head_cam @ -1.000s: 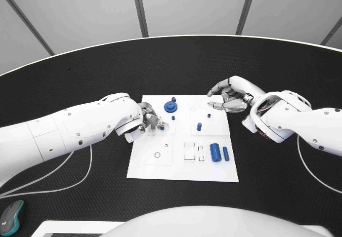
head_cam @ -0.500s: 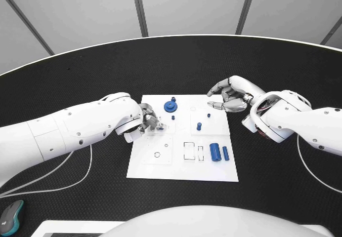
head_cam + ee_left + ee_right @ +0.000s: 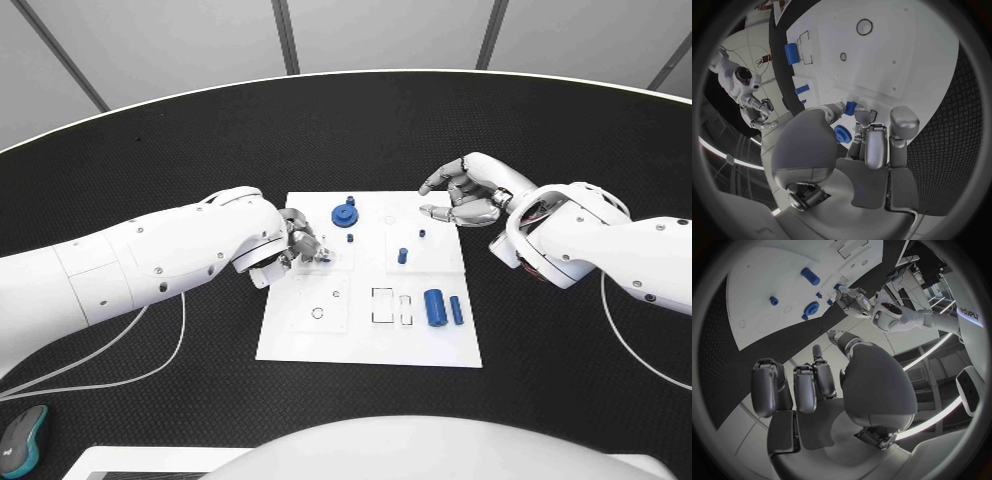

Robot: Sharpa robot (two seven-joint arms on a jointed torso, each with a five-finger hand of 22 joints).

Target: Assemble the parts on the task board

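While pinching a small blue part [image 3: 851, 107] in left hand [image 3: 300, 244] fingers [image 3: 870, 142] over the task board [image 3: 368, 340], nearer than right hand [image 3: 464, 195], hovering unladen, fingers loosely curled.

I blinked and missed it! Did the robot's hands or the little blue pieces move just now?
Hardly anything moved. The left hand still pinches a small blue part over the task board, perhaps shifting very slightly. The right hand still hovers at the board's far right corner, holding nothing. The blue gear and blue cylinder stayed put.
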